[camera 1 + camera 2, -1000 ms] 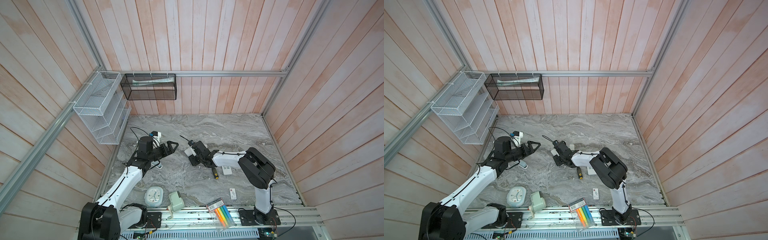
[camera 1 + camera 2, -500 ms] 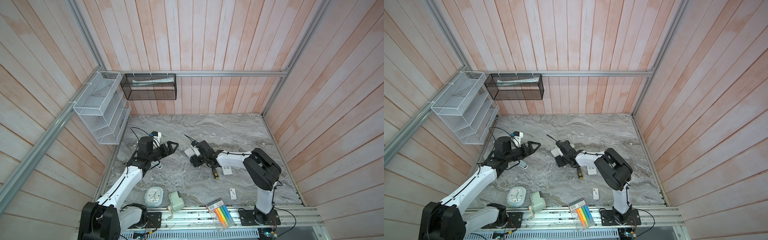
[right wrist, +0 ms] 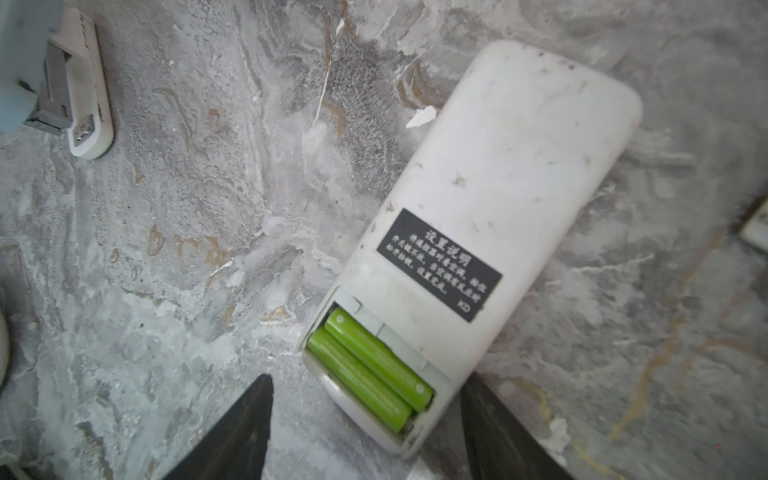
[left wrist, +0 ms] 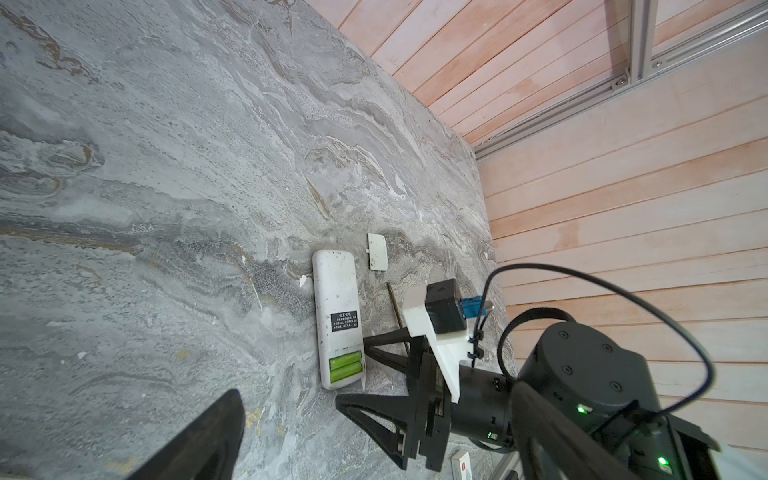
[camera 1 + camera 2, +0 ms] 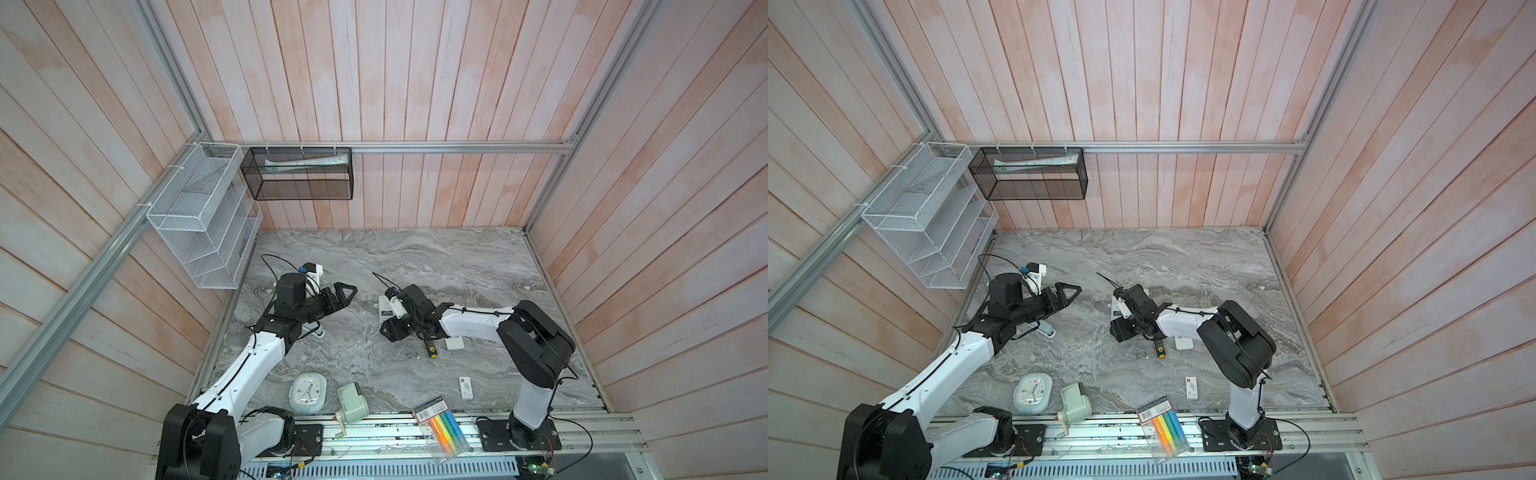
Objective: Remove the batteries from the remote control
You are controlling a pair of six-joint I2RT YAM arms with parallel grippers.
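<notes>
Left fingers (image 4: 199, 444), right fingers (image 3: 237, 432) gape empty; two lime-green batteries (image 3: 370, 370) sit in the white remote (image 3: 507, 166).

White plastic remote control (image 3: 490, 199): oblong, rounded corners, casing scuffed and soiled. It lies flat, back side up, on the grey marbled bench (image 3: 166, 257). A black label (image 3: 440, 266) with white lettering sits on the back near mid-length. The battery compartment (image 3: 361, 311) at one end stands uncovered. Two lime-green cylindrical batteries (image 3: 370, 370) are seated inside, side by side and touching, set crosswise to the remote's length. In a top view the remote control (image 5: 385, 309) lies near the bench's middle, partly hidden.
</notes>
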